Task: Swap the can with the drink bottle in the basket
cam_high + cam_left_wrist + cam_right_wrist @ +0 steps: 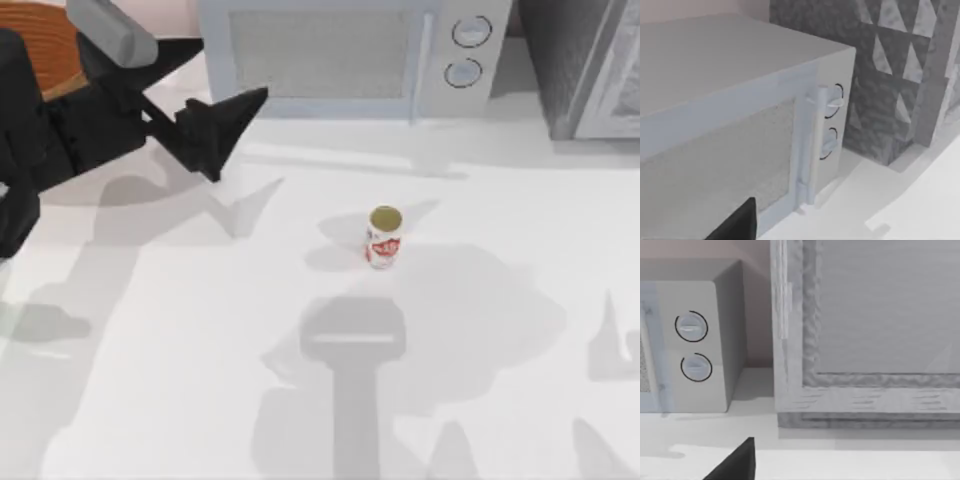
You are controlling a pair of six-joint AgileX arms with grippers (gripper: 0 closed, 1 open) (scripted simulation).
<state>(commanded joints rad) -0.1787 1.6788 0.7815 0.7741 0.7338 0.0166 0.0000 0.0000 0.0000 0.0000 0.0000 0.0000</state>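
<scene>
Can (pixel 384 237) stands upright near the middle of the white desk (pixel 200 380), gold top up, red lettering on its white body — too small to read. From above, the left claw (pixel 225 135) hangs at the far left with its dark fingers apart, holding nothing, well apart from the can; the basket (pixel 50 45) peeks out behind that arm. Both wrist views face the microwave (pixel 730 125) and its two dials. Whether the right claw is wide or narrow I cannot tell.
</scene>
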